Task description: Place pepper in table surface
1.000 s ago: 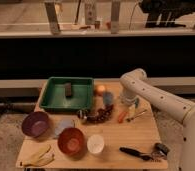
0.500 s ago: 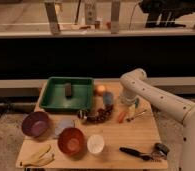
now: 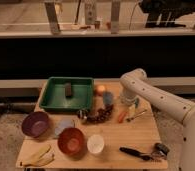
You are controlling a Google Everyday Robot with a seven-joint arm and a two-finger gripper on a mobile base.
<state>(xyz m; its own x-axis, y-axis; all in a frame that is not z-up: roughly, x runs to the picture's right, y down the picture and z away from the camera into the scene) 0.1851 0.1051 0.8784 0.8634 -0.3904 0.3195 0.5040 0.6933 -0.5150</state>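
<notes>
The gripper (image 3: 132, 106) hangs over the table surface (image 3: 116, 135) right of the tray (image 3: 66, 94); the pepper (image 3: 122, 116) lies just near-left of it, beside the dark cluster (image 3: 97, 117).

A dimly lit room in warm, brownish light, with a light tan wooden table surface (image 3: 141, 135) in the foreground, standing on a speckled grey floor (image 3: 3, 127). Behind the table runs a pale low ledge (image 3: 16, 85), then a wide dark wall band (image 3: 66, 55). Above the band sit a light rail (image 3: 21, 34) and pale upright posts (image 3: 53, 15).
</notes>
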